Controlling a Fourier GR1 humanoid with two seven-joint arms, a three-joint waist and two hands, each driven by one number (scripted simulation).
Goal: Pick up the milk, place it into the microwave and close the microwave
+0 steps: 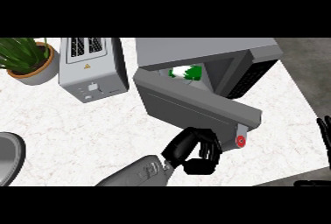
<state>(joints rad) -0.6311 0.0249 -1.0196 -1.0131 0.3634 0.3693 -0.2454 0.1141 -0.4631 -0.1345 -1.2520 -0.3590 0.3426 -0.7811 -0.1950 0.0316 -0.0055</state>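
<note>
White marble counter (77,131) carries everything. Milk (186,72) already sits inside the microwave (207,52), far centre, showing green and white through the opening. Door (194,107) hangs part open, swung toward you.

Your left hand (194,151) is at the door's near edge, fingers curled against it, grasping nothing that you can see. Right hand (323,131) rests at the right edge, fingers straight.

Risks: curled fingers could slide off along the door's face rather than swing it, or get caught at the red latch (241,141) (just beside them). A skewed push may shift the whole microwave.

Toaster (93,70) stands left of the door, plant (26,59) far left, grey dish (9,157) near left; none blocks the swing.
</note>
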